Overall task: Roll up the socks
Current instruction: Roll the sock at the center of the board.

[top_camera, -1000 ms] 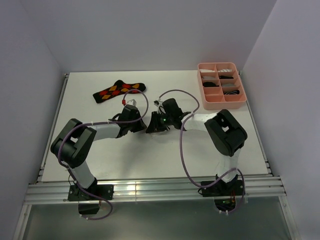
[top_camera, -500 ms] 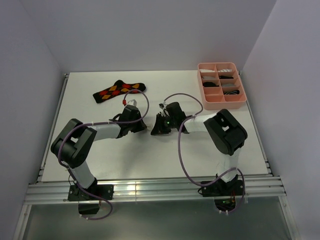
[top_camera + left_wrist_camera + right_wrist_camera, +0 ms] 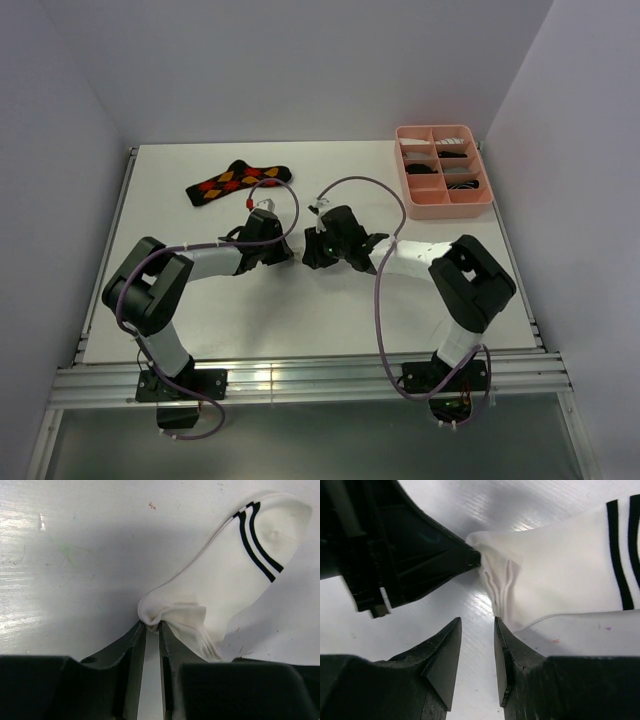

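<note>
Pinching the white sock (image 3: 235, 575) at its bunched end, opposite the black cuff stripes, the left gripper (image 3: 152, 627) has its jaws nearly together with a fold of fabric clamped between the tips. The rest of the sock lies flat on the table (image 3: 300, 310), cuff pointing away from the left wrist. The right gripper (image 3: 477, 622) sits just beside that same bunched end, jaws parted by a narrow gap with nothing between them and not touching the fabric. From above, both wrists meet mid-table and hide the sock. I read this as the start of the roll on the white sock: one end gathered, no turn made yet. Next move probably needs the right gripper to close on the gathered edge next to the left's pinch, so the two can fold it over toward the cuff. Its jaws should bite fabric only and stay clear of the left fingertips, which are very close. The argyle sock (image 3: 238, 181) lies unrolled at the far left, well apart. The pink tray (image 3: 450, 208) sits far right; I can't make out a third sock.
</note>
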`<state>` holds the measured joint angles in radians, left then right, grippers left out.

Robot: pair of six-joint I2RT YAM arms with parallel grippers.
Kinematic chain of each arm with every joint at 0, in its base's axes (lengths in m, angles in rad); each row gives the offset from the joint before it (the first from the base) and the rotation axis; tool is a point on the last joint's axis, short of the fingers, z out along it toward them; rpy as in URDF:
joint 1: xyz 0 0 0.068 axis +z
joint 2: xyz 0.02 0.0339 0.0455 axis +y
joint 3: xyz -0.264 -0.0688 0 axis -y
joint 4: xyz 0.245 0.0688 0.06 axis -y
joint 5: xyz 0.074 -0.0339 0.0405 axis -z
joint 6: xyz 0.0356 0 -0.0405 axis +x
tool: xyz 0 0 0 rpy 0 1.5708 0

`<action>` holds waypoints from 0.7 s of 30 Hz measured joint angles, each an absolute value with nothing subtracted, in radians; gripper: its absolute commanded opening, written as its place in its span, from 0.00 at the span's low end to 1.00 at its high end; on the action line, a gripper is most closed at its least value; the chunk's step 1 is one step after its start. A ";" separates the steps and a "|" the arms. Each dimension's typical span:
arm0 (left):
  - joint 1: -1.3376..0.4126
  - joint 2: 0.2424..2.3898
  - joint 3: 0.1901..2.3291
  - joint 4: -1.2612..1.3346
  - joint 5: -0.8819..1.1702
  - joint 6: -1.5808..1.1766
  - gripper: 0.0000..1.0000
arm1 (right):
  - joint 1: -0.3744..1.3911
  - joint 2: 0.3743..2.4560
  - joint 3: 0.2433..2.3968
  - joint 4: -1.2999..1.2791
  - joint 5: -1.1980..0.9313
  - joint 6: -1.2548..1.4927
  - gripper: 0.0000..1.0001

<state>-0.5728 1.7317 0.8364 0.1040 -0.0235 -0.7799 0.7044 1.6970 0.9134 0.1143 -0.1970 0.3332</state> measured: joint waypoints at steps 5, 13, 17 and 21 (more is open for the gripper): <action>-0.573 1.732 0.836 0.103 -0.023 -0.780 0.24 | 0.709 1.740 0.937 0.097 -0.151 0.292 0.41; -0.573 1.733 0.842 0.093 -0.023 -0.780 0.23 | 0.712 1.806 1.002 0.088 -0.129 0.249 0.41; -0.573 1.736 0.847 0.088 -0.022 -0.780 0.23 | 0.717 1.847 1.024 0.089 -0.125 0.237 0.41; -0.573 1.738 0.849 0.086 -0.020 -0.780 0.23 | 0.720 1.874 1.038 0.086 -0.124 0.237 0.34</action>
<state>-0.5728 1.7382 0.8494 0.0856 -0.0200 -0.7803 0.7204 1.8740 1.0382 0.0860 -0.1242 0.2371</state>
